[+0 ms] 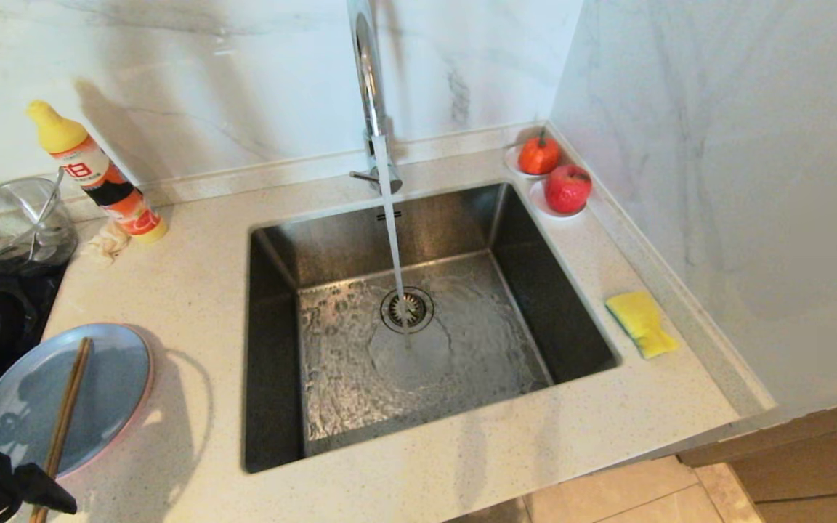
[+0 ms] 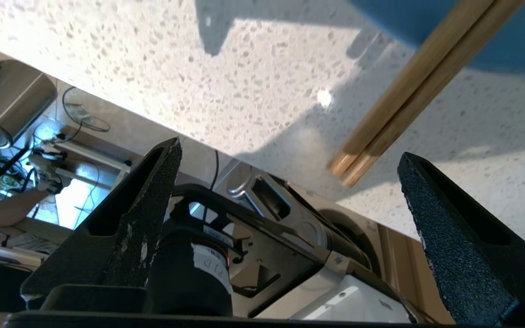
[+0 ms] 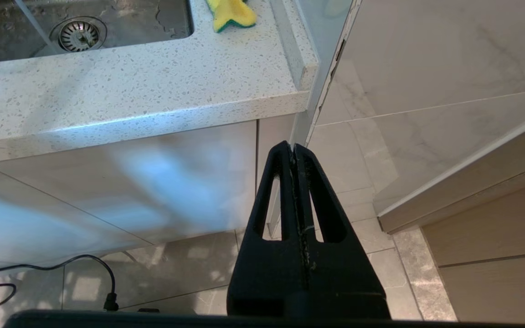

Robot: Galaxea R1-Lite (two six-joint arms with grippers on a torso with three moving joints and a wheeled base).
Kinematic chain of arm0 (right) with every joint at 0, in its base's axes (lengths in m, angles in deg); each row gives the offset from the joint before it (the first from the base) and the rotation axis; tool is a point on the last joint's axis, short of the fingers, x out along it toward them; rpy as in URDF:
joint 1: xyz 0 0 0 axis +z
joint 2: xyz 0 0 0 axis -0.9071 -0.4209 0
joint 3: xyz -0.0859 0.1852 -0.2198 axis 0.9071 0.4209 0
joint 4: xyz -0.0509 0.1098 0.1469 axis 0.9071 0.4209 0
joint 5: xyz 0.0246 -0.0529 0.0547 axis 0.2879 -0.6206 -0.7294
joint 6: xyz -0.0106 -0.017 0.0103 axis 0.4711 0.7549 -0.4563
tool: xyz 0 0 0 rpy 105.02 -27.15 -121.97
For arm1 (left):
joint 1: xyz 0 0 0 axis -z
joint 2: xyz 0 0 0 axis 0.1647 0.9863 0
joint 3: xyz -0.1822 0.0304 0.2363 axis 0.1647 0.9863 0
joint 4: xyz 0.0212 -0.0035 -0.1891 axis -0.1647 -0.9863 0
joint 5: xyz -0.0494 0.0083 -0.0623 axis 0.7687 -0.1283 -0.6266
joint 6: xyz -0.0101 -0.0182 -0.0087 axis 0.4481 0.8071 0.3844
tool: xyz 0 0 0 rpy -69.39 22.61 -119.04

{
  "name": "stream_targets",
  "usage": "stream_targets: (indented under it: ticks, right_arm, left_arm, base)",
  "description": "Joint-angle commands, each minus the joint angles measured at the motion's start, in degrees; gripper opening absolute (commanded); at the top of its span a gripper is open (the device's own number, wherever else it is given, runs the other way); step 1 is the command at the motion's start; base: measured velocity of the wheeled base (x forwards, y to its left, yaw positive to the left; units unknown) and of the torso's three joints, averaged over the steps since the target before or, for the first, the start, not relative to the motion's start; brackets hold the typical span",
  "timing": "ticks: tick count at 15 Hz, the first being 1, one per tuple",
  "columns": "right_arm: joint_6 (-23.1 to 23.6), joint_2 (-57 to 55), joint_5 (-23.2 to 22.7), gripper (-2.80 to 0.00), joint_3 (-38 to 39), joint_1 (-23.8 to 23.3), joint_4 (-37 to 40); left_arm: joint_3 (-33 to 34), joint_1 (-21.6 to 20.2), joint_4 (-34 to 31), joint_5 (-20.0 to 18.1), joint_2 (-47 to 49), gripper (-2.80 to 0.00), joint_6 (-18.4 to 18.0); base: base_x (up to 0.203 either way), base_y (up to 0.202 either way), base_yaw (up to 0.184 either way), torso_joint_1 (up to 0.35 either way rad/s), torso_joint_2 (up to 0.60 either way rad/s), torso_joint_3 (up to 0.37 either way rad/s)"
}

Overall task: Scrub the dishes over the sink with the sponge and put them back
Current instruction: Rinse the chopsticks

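Left end effector [image 2: 290, 155] agape by chopsticks [image 2: 417, 86] — blue plate [image 1: 62, 396] untouched.

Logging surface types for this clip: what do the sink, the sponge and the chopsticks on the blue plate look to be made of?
Sink: brushed stainless steel, by its dull grey sheen and fine grain. Sponge: soft yellow foam with a thin green edge, probably a scouring layer. Chopsticks: likely wood or bamboo, tan with lengthwise grain. They lie across the blue plate, which looks matte; ceramic or plastic, I cannot tell.

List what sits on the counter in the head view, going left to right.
Left gripper → chopsticks on the blue plate → detergent bottle → sink → faucet → orange fruit → red apple → sponge.
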Motion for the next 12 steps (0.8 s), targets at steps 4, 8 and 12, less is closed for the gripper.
stream_targets:
  ticks: [4,8,12]
  right_arm:
    - [0.0,0.0,0.0,-2.80,0.0,0.0,0.0]
    - [0.0,0.0,0.0,-2.80,0.0,0.0,0.0]
    - [0.1,0.0,0.0,-2.80,0.0,0.0,0.0]
  left_arm:
    - [-0.4,0.0,-0.1,-0.1,1.1,0.00,0.2]
    - [-0.5,0.0,-0.1,-0.1,1.2,0.00,0.3]
    - [-1.0,0.0,0.3,-0.2,1.6,0.00,0.4]
  base:
    - [0.000,0.000,0.000,0.000,0.00,0.000]
    - [0.000,0.000,0.000,0.000,0.00,0.000]
    - [0.000,0.000,0.000,0.000,0.00,0.000]
